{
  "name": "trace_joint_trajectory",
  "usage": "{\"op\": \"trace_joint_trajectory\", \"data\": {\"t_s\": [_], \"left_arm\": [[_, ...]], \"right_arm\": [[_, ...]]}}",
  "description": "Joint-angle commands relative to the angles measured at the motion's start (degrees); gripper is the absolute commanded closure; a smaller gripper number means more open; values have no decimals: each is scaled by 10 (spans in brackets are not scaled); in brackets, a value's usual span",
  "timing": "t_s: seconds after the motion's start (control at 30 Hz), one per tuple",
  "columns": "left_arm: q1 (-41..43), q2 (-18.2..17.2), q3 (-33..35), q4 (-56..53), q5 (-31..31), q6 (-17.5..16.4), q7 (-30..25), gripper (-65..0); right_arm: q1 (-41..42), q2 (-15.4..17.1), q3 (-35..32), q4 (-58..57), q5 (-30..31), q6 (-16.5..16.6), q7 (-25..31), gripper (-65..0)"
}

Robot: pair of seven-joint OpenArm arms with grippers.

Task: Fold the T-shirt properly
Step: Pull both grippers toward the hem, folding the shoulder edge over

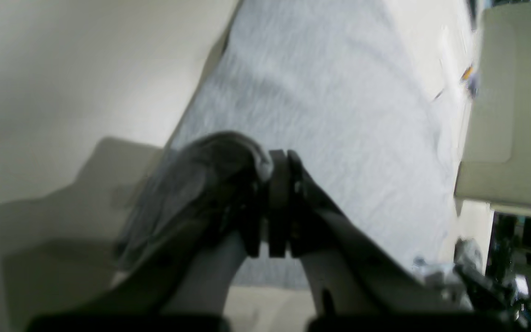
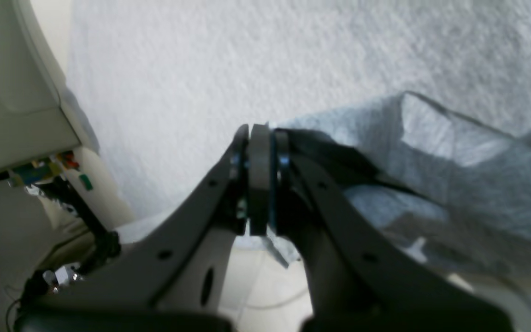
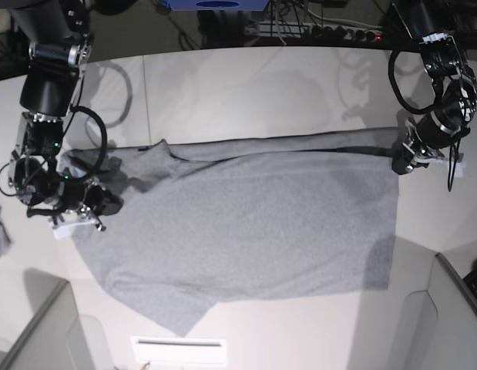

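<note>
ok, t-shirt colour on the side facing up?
Plain heather grey T-shirt, no lettering visible on the upper side; clearest in the base view.

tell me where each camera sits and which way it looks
Left wrist: rides the left arm, looks past the left gripper, shut on the T-shirt.
Right wrist: rides the right arm, looks past the right gripper, shut on the shirt's raised edge.
Base: overhead, looks down on the table with the shirt spread out; both arms show at its ends.
Shared: all three show the shirt; each wrist's gripper also appears in base.
</note>
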Motion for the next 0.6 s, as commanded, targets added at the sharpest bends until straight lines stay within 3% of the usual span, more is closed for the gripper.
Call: {"op": "trace_joint_trajectory", "data": {"t_s": [0.0, 0.1, 0.33, 0.57], "left_arm": [[-15, -12, -4, 5, -13, -5, -6, 0], [-30, -12, -4, 1, -11, -5, -3, 0], [-54, -9, -3, 2, 71, 11, -2, 0], [-56, -9, -3, 2, 75, 11, -3, 0]], "right_arm": [[16, 16, 2, 8, 8, 2, 10, 0], [17, 21, 2, 8, 8, 2, 16, 0], [18, 21, 2, 8, 8, 2, 43, 0], [18, 21, 2, 8, 8, 2, 46, 0]]}}
